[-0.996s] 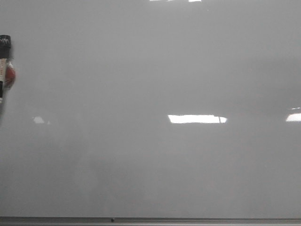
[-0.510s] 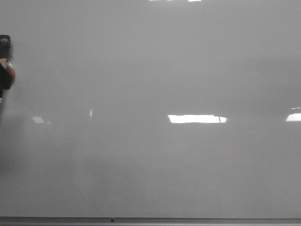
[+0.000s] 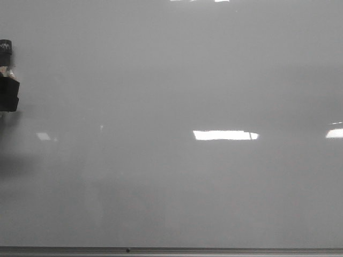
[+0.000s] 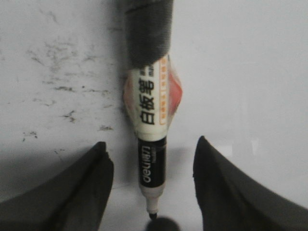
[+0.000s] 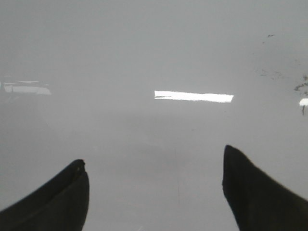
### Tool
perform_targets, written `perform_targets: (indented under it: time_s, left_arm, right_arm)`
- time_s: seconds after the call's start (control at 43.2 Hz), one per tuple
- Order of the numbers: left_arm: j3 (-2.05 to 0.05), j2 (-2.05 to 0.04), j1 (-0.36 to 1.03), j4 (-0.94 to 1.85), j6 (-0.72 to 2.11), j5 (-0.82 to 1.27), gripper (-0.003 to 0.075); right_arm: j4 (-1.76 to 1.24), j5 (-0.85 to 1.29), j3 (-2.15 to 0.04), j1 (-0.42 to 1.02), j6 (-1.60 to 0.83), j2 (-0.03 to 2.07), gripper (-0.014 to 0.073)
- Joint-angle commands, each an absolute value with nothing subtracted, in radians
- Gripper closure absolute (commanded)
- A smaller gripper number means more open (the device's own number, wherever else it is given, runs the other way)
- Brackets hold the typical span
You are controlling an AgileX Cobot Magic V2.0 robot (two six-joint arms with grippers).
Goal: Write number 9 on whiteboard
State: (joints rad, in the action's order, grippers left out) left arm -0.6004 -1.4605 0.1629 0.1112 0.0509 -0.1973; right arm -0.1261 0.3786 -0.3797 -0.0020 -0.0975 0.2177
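Observation:
The whiteboard (image 3: 177, 80) fills the front view, pale grey with bright light reflections. No black number 9 shows on it. A marker pen (image 4: 151, 125) with a white and red label and a black barrel lies on the board (image 4: 250, 62), its bare tip (image 4: 153, 215) towards the wrist camera. My left gripper (image 4: 150, 144) is open, one finger on each side of the pen, not touching it. In the front view the pen (image 3: 5, 51) is at the far left edge, with a black part of my left gripper (image 3: 8, 93) over its lower half. My right gripper (image 5: 154, 161) is open and empty above bare board (image 5: 159, 57).
The board's thin grey frame edge (image 3: 214, 250) runs along the front. Faint dark smudges (image 4: 57, 86) mark the board beside the pen, and more smudges (image 5: 298, 86) show in the right wrist view.
In the front view a black part of my left gripper has come in over the pen's lower half at the left edge, hiding its red label. The pen stays in place.

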Motion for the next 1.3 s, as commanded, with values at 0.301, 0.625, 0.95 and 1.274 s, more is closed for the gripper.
perform_targets:
  time_s: [0.301, 0.625, 0.95, 1.274]
  left_arm:
    - [-0.631, -1.443, 0.165, 0.120, 0.042, -0.287, 0.0658]
    - [-0.631, -1.443, 0.165, 0.120, 0.042, -0.287, 0.0668]
    - [-0.631, -1.443, 0.165, 0.120, 0.042, -0.287, 0.0739]
    - [-0.635, -1.402, 0.165, 0.141, 0.042, -0.174, 0.0739]
  right_arm:
    - [-0.128, 0.292, -0.414, -0.008, -0.101, 0.236, 0.0001]
    - [-0.128, 0.292, -0.414, -0.008, -0.101, 0.236, 0.0001]
    - [-0.128, 0.292, -0.414, -0.008, -0.101, 0.236, 0.0001]
    - [-0.128, 0.292, -0.414, -0.008, -0.101, 0.236, 0.0001]
